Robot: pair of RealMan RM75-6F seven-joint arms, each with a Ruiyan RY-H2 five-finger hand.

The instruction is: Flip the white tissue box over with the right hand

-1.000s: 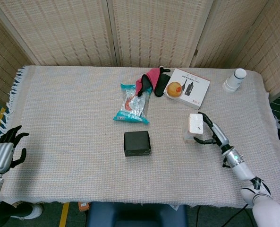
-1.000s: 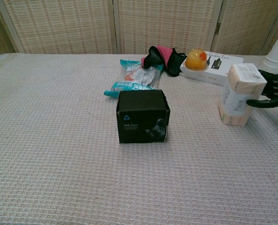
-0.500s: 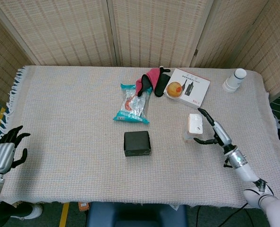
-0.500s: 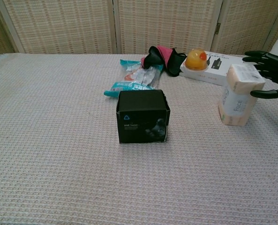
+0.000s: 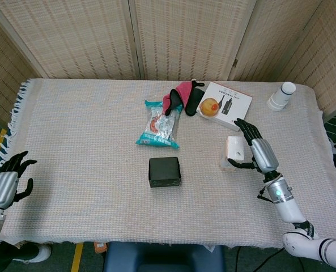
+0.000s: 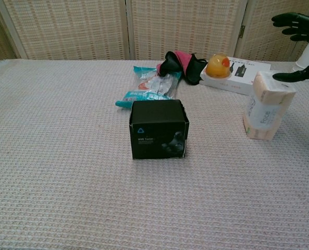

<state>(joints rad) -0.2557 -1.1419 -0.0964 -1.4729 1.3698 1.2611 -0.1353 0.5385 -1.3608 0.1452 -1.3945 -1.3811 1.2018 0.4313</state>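
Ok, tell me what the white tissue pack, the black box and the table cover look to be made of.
White tissue pack: soft glossy plastic film, judging by its rounded corners and crinkled top. Black box: matte printed cardboard, with sharp folded edges and a small logo. Table cover: woven textile, likely cotton, with a waffle texture and a fringe at its far left edge.

one white tissue box (image 5: 232, 152), one black box (image 5: 164, 171), one snack packet (image 5: 158, 124), one white flat box (image 5: 227, 105), one stack of paper cups (image 5: 281, 96), two hands (image 5: 257, 152) (image 5: 6, 180)
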